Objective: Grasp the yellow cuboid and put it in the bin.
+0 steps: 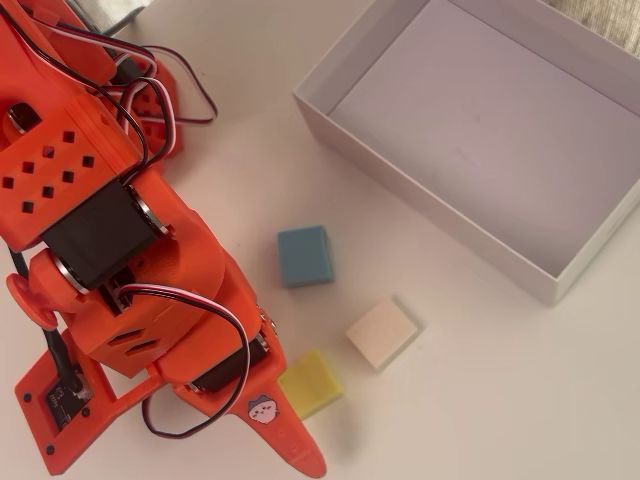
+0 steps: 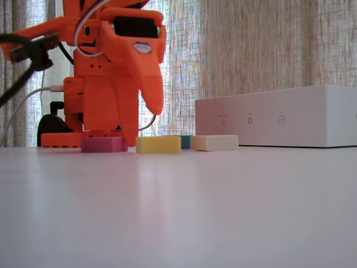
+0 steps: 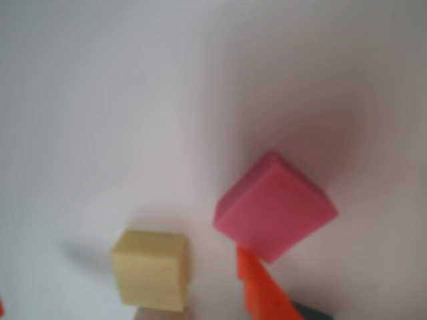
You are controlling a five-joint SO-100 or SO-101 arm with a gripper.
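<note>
Blocks are lying on the table point(image 2: 223, 212), four in all: one yellow cuboid point(image 1: 309, 382), one blue point(image 1: 304, 255), one cream point(image 1: 382, 332), one pink point(image 3: 275, 205). One bin point(image 1: 420, 190) is sitting well apart from the yellow cuboid. The gripper point(image 2: 146, 120) is hanging just beside this cuboid, holding nothing; its jaws are wide apart.

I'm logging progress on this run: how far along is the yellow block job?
Nothing looks done: the yellow cuboid lies on the table and the bin is empty. In hand: the gripper hangs close beside it, holding nothing. Left: grasp, carry, drop.
</note>
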